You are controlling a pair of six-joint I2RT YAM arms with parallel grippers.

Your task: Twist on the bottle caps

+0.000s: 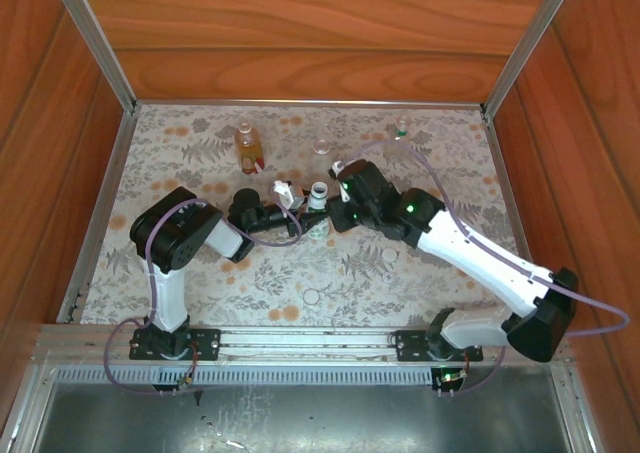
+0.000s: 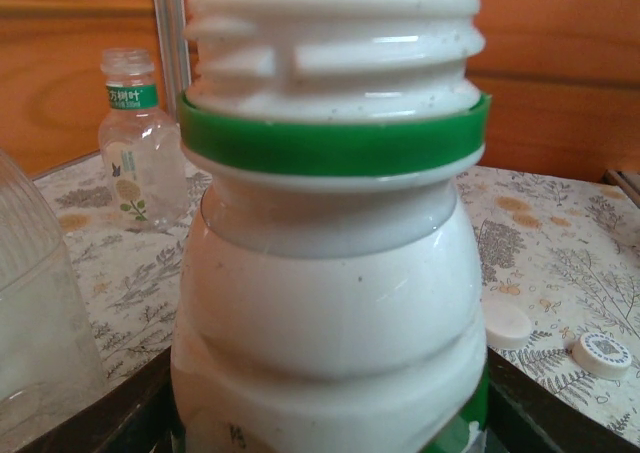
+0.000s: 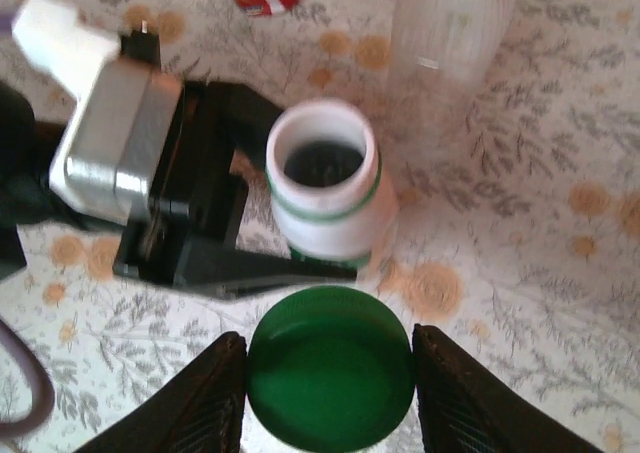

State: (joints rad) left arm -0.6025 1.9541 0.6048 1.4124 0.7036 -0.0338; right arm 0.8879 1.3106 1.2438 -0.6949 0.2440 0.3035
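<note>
Item 1 – white bottle point(image 3: 335, 223): stands upright at mid-counter point(image 1: 250, 283), long axis vertical, open mouth pointing up. The threaded neck is bare, with a green ring just below it. It is clamped high on the body by the left claw point(image 3: 312, 191), 1 black finger on each side.

Item 2 – green cap point(image 3: 330, 368): pinched between the 2 fingers of the right claw point(image 3: 328, 338), which touch its rim on opposite sides. Its round face is turned to the right wrist camera and its axis runs roughly parallel to the bottle's. It sits just beside the bottle and off the mouth. Whether its hollow side faces up or down cannot be told.

Item 3 – amber bottle point(image 1: 245, 145): upright near the far left of the counter, red label.

Item 4 – ribbed clear bottle point(image 3: 450, 33): upright, near the white bottle on its far side.

Item 5 – small clear bottle point(image 2: 135, 148): upright, green neck band, well apart toward the far edge.

Item 6 – plain white cap point(image 2: 505, 323) and printed white cap point(image 2: 603, 353): both lying flat and loose on the counter, near each other.
</note>
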